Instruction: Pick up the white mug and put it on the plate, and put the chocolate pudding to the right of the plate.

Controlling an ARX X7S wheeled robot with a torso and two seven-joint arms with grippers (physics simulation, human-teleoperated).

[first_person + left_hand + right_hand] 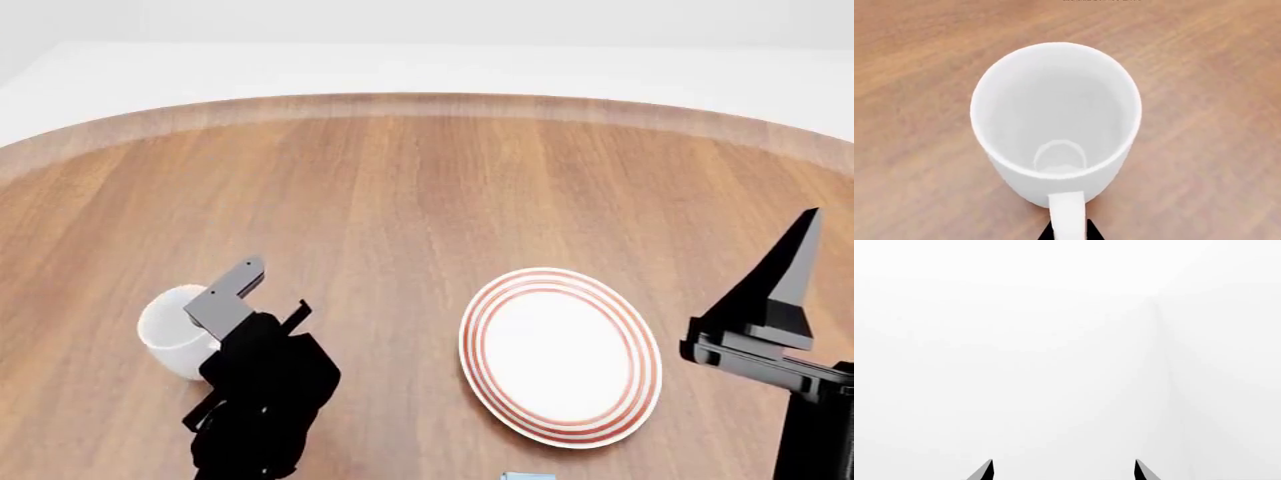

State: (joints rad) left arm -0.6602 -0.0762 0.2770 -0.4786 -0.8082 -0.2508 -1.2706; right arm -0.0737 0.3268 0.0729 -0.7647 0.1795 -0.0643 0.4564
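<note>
The white mug (1057, 115) stands upright on the wooden table, at the left in the head view (171, 328). Its handle points toward my left gripper (1069, 230), whose two black tips press against both sides of the handle, shut on it. In the head view that gripper (227, 312) sits right beside the mug. The plate (470, 340), white with red rings, lies empty right of center. A light blue corner of the chocolate pudding (527, 476) peeks in at the near edge, just in front of the plate. My right gripper (1062, 470) is open, raised at the far right (798, 250), holding nothing.
The round wooden table (427, 180) stretches far behind the mug and plate, with a white floor beyond its rim. The right wrist view shows only blank white surroundings.
</note>
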